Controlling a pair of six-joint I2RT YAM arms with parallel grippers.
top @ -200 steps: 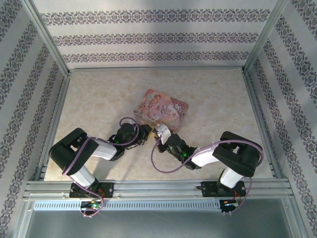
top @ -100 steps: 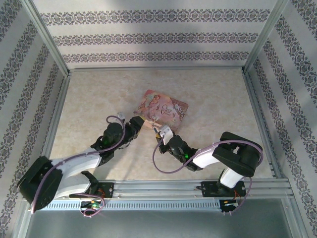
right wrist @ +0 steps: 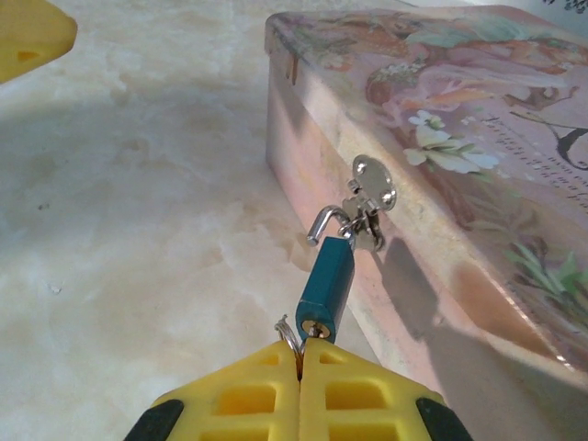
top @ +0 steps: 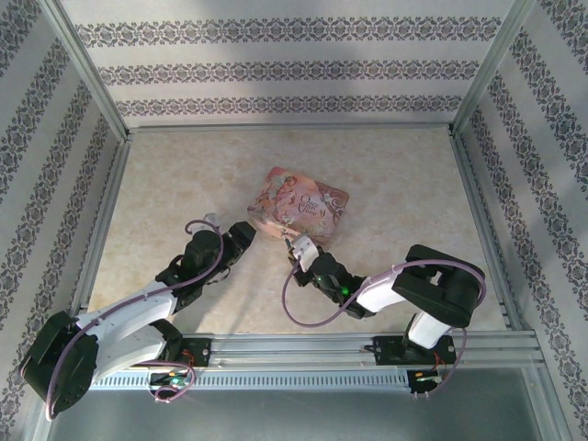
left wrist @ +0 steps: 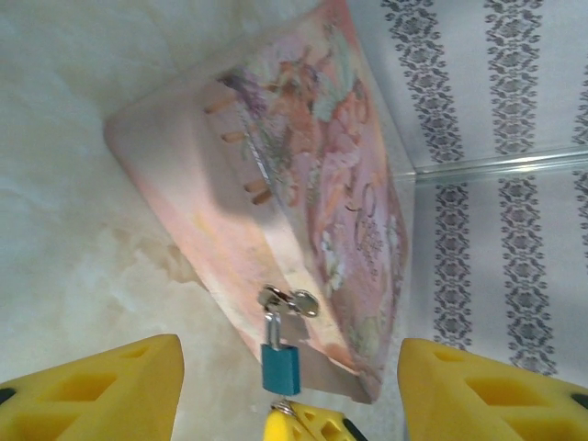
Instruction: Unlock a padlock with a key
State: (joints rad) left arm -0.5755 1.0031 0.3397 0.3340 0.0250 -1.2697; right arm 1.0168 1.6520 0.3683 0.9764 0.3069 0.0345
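My right pincer (right wrist: pixel 300 354) is pressed shut, its ribbed yellow foam pads meeting flat. A thin wire ring (right wrist: pixel 287 332) pokes out between them, so I judge they pinch the thin dark metal key, which is itself hidden in the pads.

Straight ahead of the tips, touching them, stands the small padlock (right wrist: pixel 326 280). It has a smooth teal-blue block for a body, a brassy keyhole facing the pads, and a shiny silver shackle hooked through the box's silvery hasp (right wrist: pixel 371 197).

The change is on the other side. My left pincer (top: pixel 241 234), which sat right against the lock a second ago, has backed off towards its own base and spread wide. Its yellow pads (left wrist: pixel 101 381) now frame the lock from a distance and hold nothing. That leaves the lock unsteadied, hanging on hasp and key alone.

One shackle leg looks free of the body, so the lock may already be sprung, though I can't be sure.

Beyond the lock lies the flat pink illustrated tin box (right wrist: pixel 478 101), matte with rounded corners, on the glossy marbled beige tabletop (right wrist: pixel 138 184).
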